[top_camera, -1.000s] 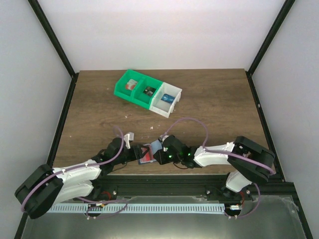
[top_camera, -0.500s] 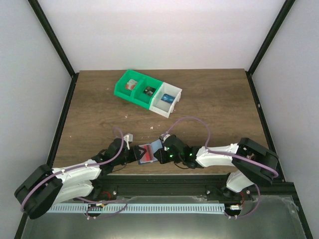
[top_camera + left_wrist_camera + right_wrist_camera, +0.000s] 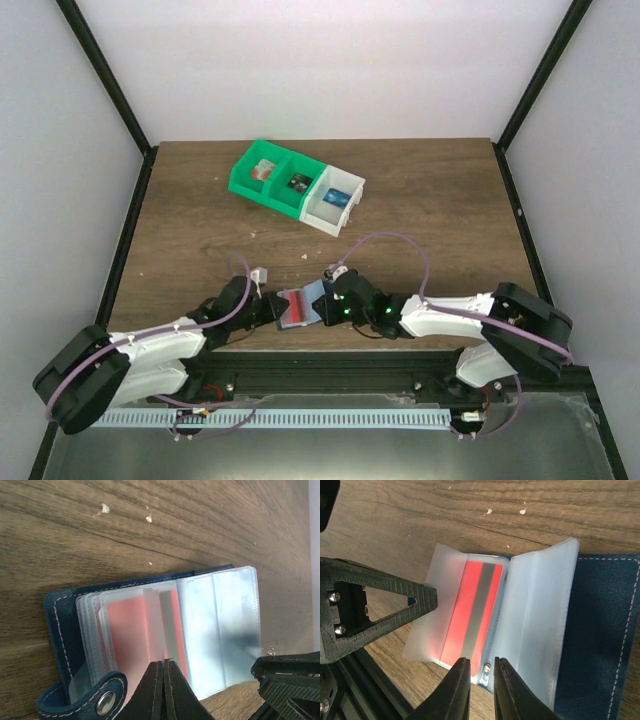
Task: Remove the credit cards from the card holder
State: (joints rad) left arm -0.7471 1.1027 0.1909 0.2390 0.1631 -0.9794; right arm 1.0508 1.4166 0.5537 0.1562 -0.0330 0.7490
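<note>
Left wrist view shows the holder (image 3: 57, 625) lying open on the desk (image 3: 100, 525), navy cover down and clear sleeves fanned upward. A red card (image 3: 130, 630) sits inside one sleeve (image 3: 102, 615). The leaves turned over beside it look empty.

The left hand (image 3: 162, 664) is pressed fully together, no gap between its fingers. Its tips meet at that sleeve's edge, over the end of the card. It looks like a pinch meant to draw the card out. Whether card, plastic or nothing lies between the pads, I cannot tell.

The right hand (image 3: 482, 661) has its fingers a narrow gap apart, raised above the holder. It clamps nothing there.

From above, the holder lies near the desk's near edge, between the two hands. It is well apart from the bins (image 3: 297, 188) at the far side, likely where drawn cards go.
</note>
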